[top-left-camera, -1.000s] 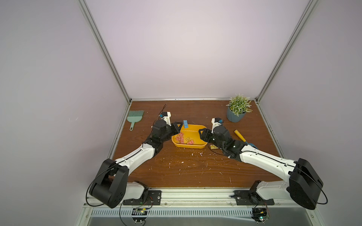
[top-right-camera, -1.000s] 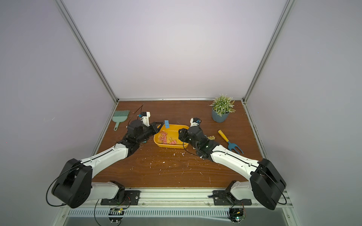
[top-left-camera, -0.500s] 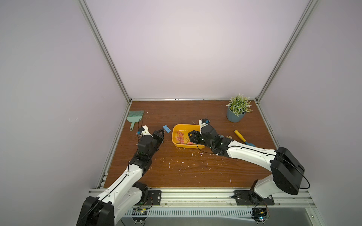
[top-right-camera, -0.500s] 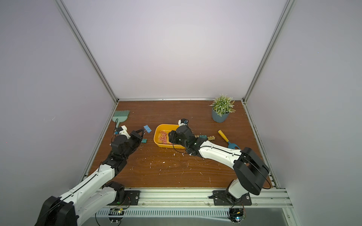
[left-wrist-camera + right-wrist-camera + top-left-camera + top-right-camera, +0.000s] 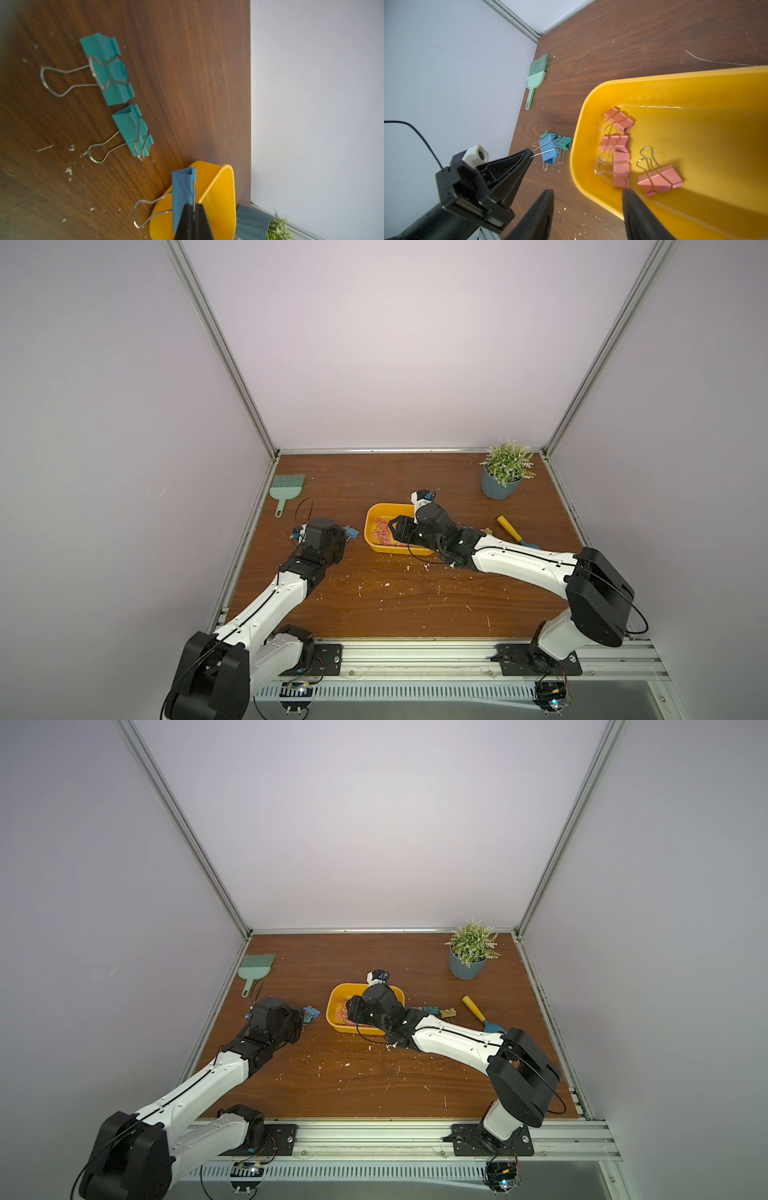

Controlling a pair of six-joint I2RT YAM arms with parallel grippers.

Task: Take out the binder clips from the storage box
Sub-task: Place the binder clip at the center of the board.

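Blue binder clip (image 5: 549, 152), outside the storage box (image 5: 675, 78), is clamped by its wire handle in the left gripper (image 5: 530, 153); advisable to lower it beside the teal clips (image 5: 108, 70) before letting go. Right gripper (image 5: 587, 191) gapes astride the rim, pink clips (image 5: 620, 160) inside.

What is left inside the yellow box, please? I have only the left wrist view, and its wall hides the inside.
Observer: Only pink binder clips show in the storage box, several of them.
Operator: Thank you. My left gripper holds the blue clip; what is the other arm doing?
Observer: The right gripper is open, astride a box wall: one finger over the table, one over the box's floor.
Operator: Are any clips out on the box's other side?
Observer: Yes, in a top view a few teal and yellowish clips lie on the table beside the yellow-handled trowel.
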